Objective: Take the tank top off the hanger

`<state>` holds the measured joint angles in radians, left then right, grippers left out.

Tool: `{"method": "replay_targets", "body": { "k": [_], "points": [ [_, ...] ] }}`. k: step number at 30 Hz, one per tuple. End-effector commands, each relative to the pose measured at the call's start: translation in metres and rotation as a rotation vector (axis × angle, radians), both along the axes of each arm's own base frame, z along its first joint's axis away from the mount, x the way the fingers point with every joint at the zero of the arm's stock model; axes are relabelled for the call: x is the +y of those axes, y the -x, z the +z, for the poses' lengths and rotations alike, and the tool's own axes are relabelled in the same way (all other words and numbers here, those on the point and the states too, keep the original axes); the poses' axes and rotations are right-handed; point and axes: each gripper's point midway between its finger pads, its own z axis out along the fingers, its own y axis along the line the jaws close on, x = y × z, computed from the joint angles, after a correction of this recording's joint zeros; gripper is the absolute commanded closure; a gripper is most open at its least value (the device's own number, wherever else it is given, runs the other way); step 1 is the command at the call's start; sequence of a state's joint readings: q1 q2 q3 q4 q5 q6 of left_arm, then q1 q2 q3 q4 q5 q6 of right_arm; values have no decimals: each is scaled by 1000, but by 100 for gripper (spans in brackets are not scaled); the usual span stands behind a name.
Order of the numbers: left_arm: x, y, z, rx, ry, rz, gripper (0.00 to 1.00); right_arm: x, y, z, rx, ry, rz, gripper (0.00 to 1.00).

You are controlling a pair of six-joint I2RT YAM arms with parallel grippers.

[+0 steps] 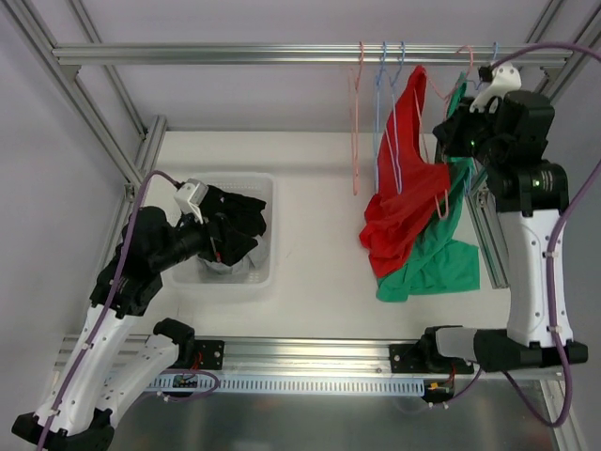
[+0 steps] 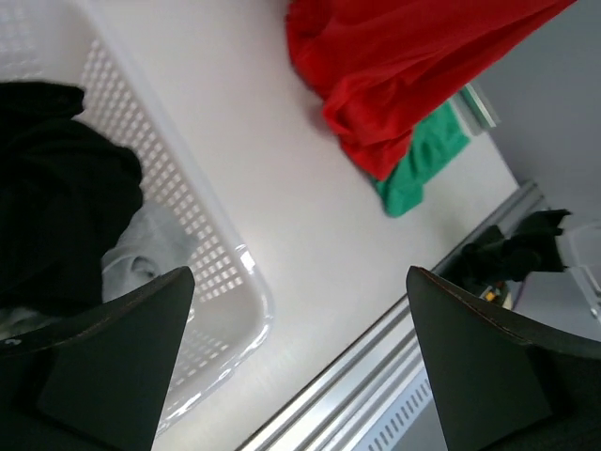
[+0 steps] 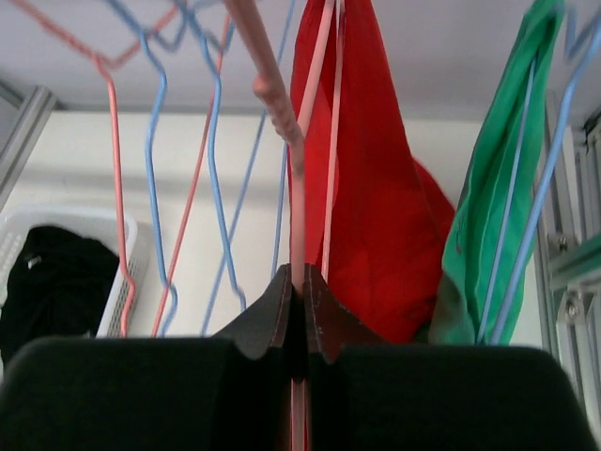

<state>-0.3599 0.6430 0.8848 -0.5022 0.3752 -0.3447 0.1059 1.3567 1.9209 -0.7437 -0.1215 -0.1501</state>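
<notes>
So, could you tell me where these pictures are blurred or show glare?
Left wrist view: the left hand is dark and soft, with glare on the basket rim. Right wrist view: the pink hanger blurs near the lens. Top view: evenly lit, sharp.

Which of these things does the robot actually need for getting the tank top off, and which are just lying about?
Part of the job:
- red tank top
- pink hanger carrying it
- right gripper, shut on that hanger
- left gripper, open, holding nothing

Just there:
- green garment
- empty hangers
- white basket with black clothing in it
</notes>
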Motion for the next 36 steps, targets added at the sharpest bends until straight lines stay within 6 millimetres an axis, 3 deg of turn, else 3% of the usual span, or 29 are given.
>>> {"method": "replay_targets", "body": {
  "k": [1, 2, 5, 6, 7, 8, 9, 11, 12, 13, 14, 15, 16, 17, 18, 19, 20, 21, 23, 24, 27, 30, 34, 36],
  "points": [
    [-28, 15, 70, -168, 166, -177, 1, 1, 41, 1, -51, -28, 27, 100],
    [-33, 18, 93, -229, 208, -208, 1, 2, 52, -6, -45, -30, 41, 100],
    [-49, 21, 122, -295, 261, -290, 1, 2, 98, -28, -40, -44, 64, 100],
    [-61, 20, 139, -333, 278, -319, 1, 2, 113, -36, -22, -48, 72, 100],
    [-68, 19, 145, -346, 279, -335, 1, 2, 139, -31, -60, -57, 85, 100],
    [-76, 18, 153, -381, 265, -352, 1, 6, 152, -39, -43, -63, 111, 100],
    [-96, 22, 163, -389, 266, -407, 1, 5, 170, -50, -1, -65, 118, 100],
    [-115, 15, 174, -424, 244, -420, 1, 3, 205, -44, -28, -66, 124, 100],
    [-136, 15, 185, -430, 243, -463, 1, 2, 222, -54, 17, -64, 126, 100],
    [-146, 11, 190, -440, 237, -460, 1, 0, 233, -53, 14, -57, 128, 100],
    [-152, 12, 212, -493, 246, -469, 1, -2, 255, -50, 11, -58, 130, 100],
    [-174, 2, 205, -478, 222, -486, 1, -2, 265, -49, 9, -58, 138, 100],
    [-189, 7, 208, -483, 221, -518, 1, -2, 275, -46, 0, -56, 145, 100],
    [-194, 8, 232, -540, 238, -524, 1, 1, 288, -46, 3, -64, 168, 100],
    [-217, -4, 220, -517, 211, -542, 1, 2, 299, -35, -37, -75, 182, 100],
    [-230, -1, 222, -521, 212, -568, 1, 4, 305, -31, -55, -86, 197, 100],
    [-235, 1, 240, -566, 229, -580, 1, 8, 312, -27, -67, -106, 231, 100],
    [-255, -10, 226, -542, 204, -595, 1, 9, 319, -25, -80, -109, 246, 100],
    [-269, -8, 234, -549, 216, -627, 1, 9, 328, -16, -116, -114, 264, 100],
    [-283, -10, 221, -525, 206, -662, 1, 9, 332, -14, -130, -115, 273, 100],
    [-303, -6, 216, -541, 199, -713, 8, 13, 338, -6, -147, -126, 314, 100],
    [-316, 5, 211, -528, 215, -800, 21, 12, 336, -4, -149, -121, 315, 100],
    [-321, 0, 198, -499, 194, -789, 46, 8, 334, -3, -153, -114, 299, 100],
    [-324, -1, 189, -485, 183, -792, 72, 8, 333, -2, -153, -114, 302, 100]
  ]
}}
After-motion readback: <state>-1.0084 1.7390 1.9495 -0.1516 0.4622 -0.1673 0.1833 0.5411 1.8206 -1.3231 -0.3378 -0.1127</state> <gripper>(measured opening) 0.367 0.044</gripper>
